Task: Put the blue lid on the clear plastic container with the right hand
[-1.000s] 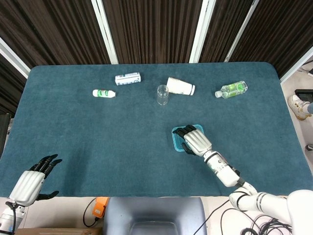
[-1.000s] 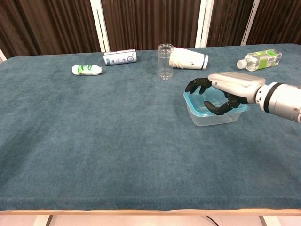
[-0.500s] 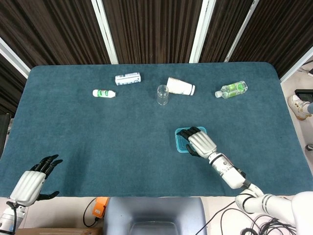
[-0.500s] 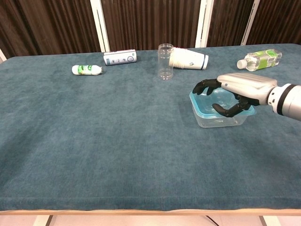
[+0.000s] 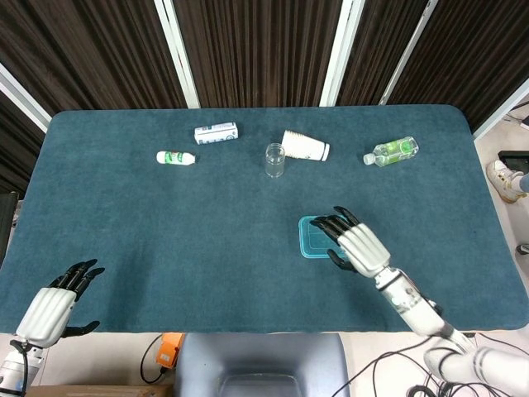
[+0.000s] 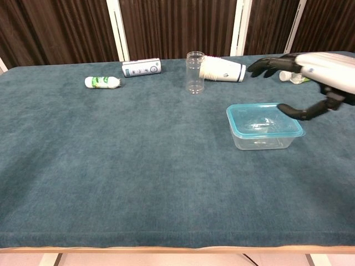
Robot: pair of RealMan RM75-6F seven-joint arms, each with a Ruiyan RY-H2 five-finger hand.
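The clear plastic container point(image 6: 260, 138) stands on the table right of centre with the blue lid point(image 6: 263, 120) lying on top of it; the head view shows the blue lid point(image 5: 316, 237) from above. My right hand point(image 6: 310, 69) hovers above and to the right of the container, fingers spread, holding nothing. From overhead, my right hand point(image 5: 361, 246) overlaps the lid's right edge. At the near left corner of the table my left hand point(image 5: 51, 313) is open and empty.
Along the far side lie a small white bottle point(image 5: 175, 157), a white can point(image 5: 216, 132), an upright clear cup point(image 5: 274, 160), a tipped stack of paper cups point(image 5: 306, 146) and a green-labelled water bottle point(image 5: 393, 151).
My right hand has let go of the lid and risen up and to the right, off the container. The container slid slightly right under the hand. My left hand stayed still.
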